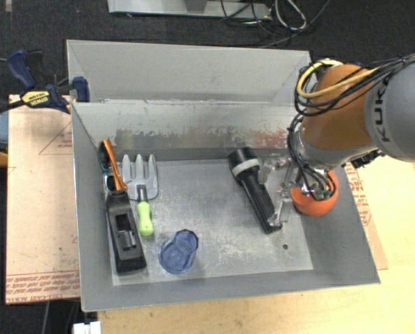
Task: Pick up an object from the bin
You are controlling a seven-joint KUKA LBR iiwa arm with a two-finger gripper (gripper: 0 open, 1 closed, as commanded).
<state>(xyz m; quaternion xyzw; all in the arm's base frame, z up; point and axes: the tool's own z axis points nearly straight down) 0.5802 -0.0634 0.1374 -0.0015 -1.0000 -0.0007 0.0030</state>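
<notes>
Now end effector [281, 211] beside blk handle [251, 185] w/ white band; grip state unclear.

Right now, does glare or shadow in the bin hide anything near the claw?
Camera view: soft, even light on the bin floor, no hard glare; same view, a pale sheen runs along the back wall; same view, the black tool by the claw casts only a faint shadow, though the arm overhangs the floor beside it.

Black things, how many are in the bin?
2. One boxy block at the left front; one long tube right of middle, by the gripper. The arm may hide others.
</notes>
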